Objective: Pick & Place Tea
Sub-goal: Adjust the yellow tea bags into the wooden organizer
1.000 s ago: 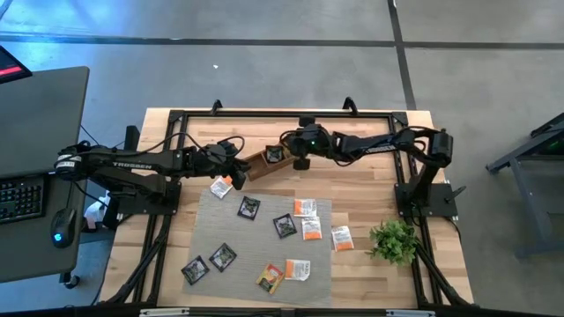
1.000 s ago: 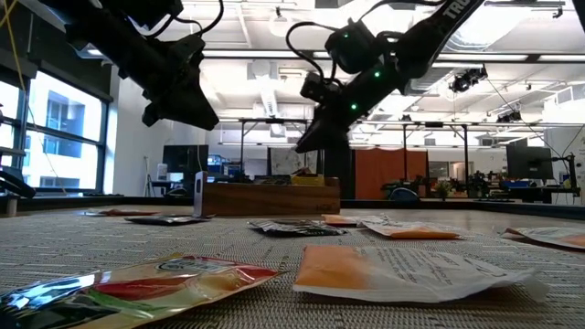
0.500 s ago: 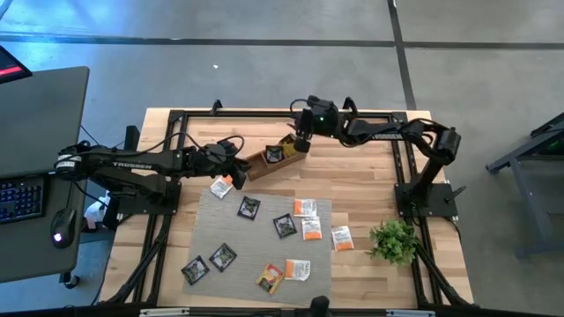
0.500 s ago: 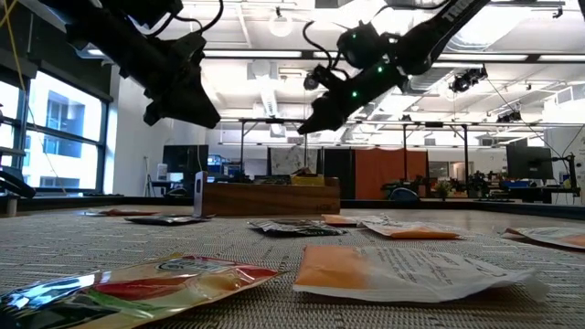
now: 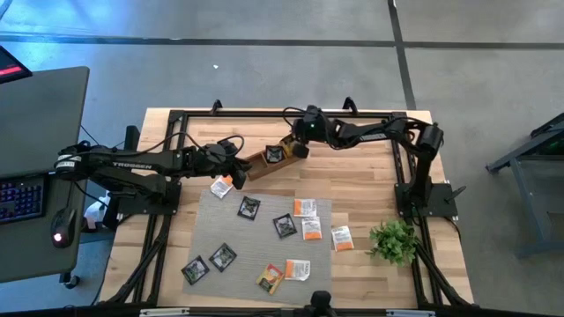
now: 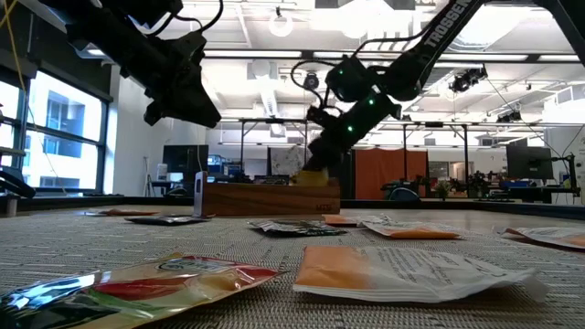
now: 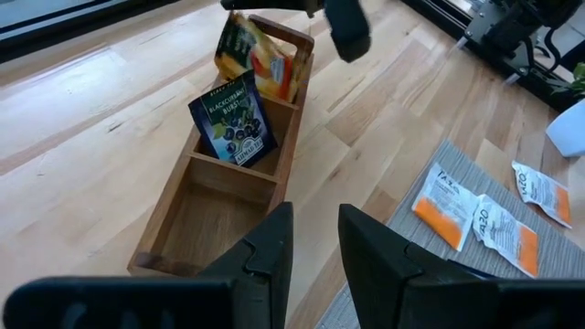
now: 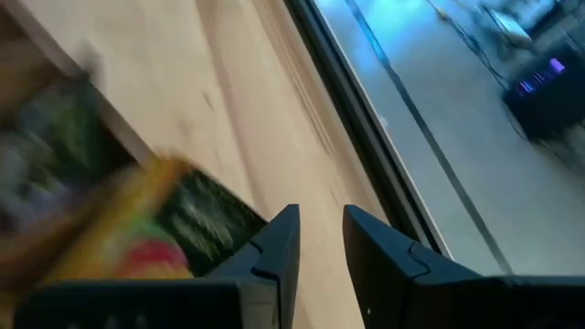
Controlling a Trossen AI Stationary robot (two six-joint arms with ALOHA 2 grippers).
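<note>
A long wooden box [image 5: 269,158] with three compartments lies tilted on the bare table [image 5: 370,180] just past the twelve o'clock edge of the grey woven mat [image 5: 256,238]. In the left wrist view its nearest compartment holds nothing, the middle one holds a black sachet [image 7: 233,121] standing upright against the divider, and the far end compartment holds a yellow-orange sachet [image 7: 258,62] leaning on edge. The right gripper [image 5: 301,148] hangs over that far end of the box, at about three o'clock from the box's middle; its fingers [image 8: 274,247] stand a narrow gap apart with nothing seen between them, and the yellow sachet lies blurred just beyond their tips, so whether they touch it cannot be told. The left gripper [image 5: 236,169] hovers at the box's other end, about nine o'clock from its middle, its fingers [image 7: 265,251] slightly apart and holding nothing. The rest of the tea lies flat on the mat: one white and orange sachet [image 5: 221,186] at the mat's eleven o'clock corner, black sachets [image 5: 249,208] through the middle and toward seven o'clock, a cluster of white and orange sachets [image 5: 305,208] at about two o'clock from the mat's middle, and another yellow sachet [image 5: 270,278] near the six o'clock edge. One white and orange sachet [image 5: 341,238] lies off the mat at its three o'clock side, near a small green plant [image 5: 393,239].
</note>
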